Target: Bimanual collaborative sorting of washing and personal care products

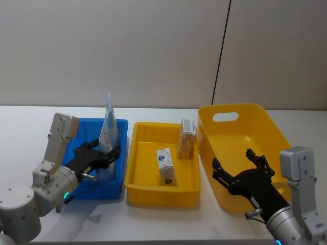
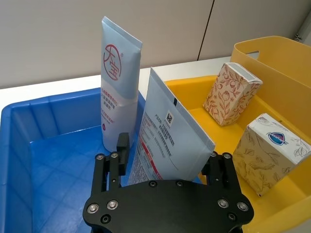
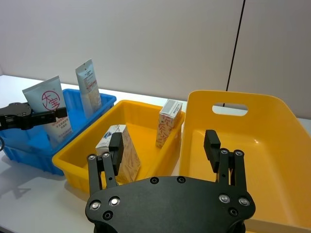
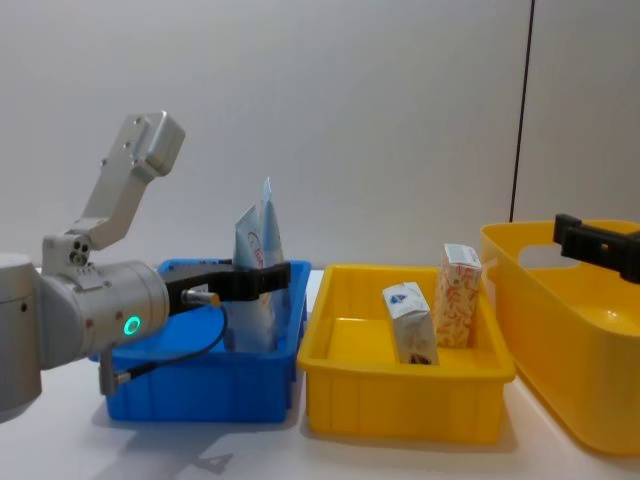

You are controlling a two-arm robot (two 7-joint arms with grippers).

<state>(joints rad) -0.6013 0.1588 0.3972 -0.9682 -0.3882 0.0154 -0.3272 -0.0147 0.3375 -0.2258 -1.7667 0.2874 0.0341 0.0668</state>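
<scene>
Our left gripper (image 2: 168, 148) reaches into the blue plastic bin (image 2: 29, 121) with its fingers closing around the edges of a pale blue squeeze tube printed with small text (image 2: 165, 121), which leans tilted. Just behind it, a second pale blue tube with a red logo (image 2: 119, 77) stands upright. We judge this to be the grasping step. We should close the fingers on the tilted tube, and then lift it straight out so that neither tube topples.

Our right gripper (image 3: 163, 141) hovers spread and empty over the deep yellow bin (image 3: 272, 126). The small white carton with a blue emblem (image 1: 165, 164) and the orange-speckled carton (image 1: 186, 143) stand in the shallow yellow tray (image 1: 137, 173).
</scene>
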